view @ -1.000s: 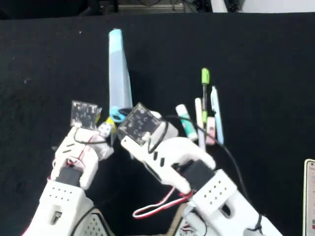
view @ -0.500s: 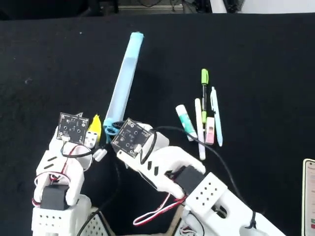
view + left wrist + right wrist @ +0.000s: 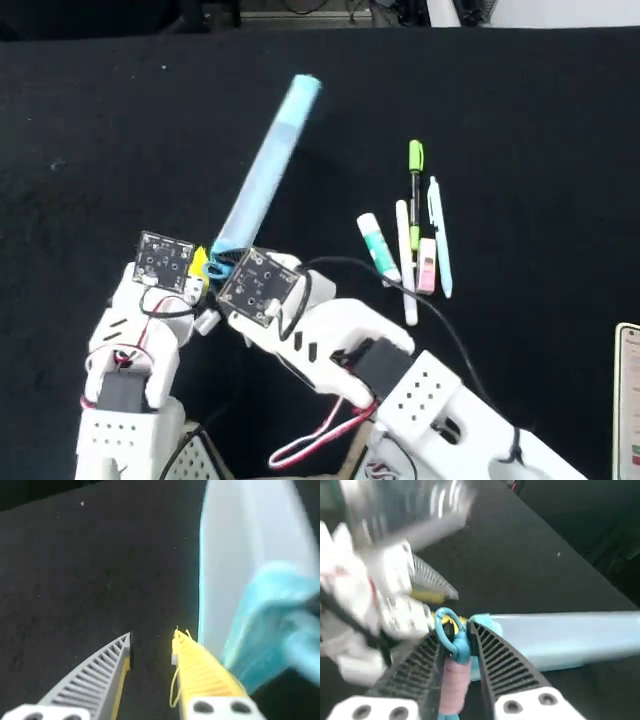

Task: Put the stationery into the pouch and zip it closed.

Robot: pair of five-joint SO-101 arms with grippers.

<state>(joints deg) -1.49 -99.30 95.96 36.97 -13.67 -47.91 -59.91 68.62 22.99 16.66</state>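
Light-blue pouch [image 3: 262, 170], long and narrow, its near end held up off the black table [image 3: 100, 120]. In the high view it is slanted, its far end pointing away from the robot and its near end sitting between the two arms. At that near end a teal zipper pull [image 3: 458, 647] sticks out. The right gripper [image 3: 456, 630] is at this end of the pouch, its two dark ribbed jaws pressed in on the zipper pull from both sides and pinching it. How far the zip is drawn along the pouch cannot be made out.

The left gripper [image 3: 150, 640] is low over the table just beside the same near end of the pouch, on the pouch's left. Its jaws are spread with only bare table between them. The yellow finger [image 3: 200, 675] lies right alongside the edge of the pouch, though actual contact cannot be judged, and the grey finger [image 3: 95, 680] is on the side away from the pouch.

The stationery lies outside the pouch, in a loose cluster on the table well to the pouch's right. Nearest the pouch is a short white and teal tube [image 3: 378, 248]. Beyond it, farther from the pouch, come a white pen [image 3: 406, 270], a green-capped pen [image 3: 415, 190], a small pink eraser [image 3: 427, 262] and a pale blue pen [image 3: 440, 240], all roughly side by side
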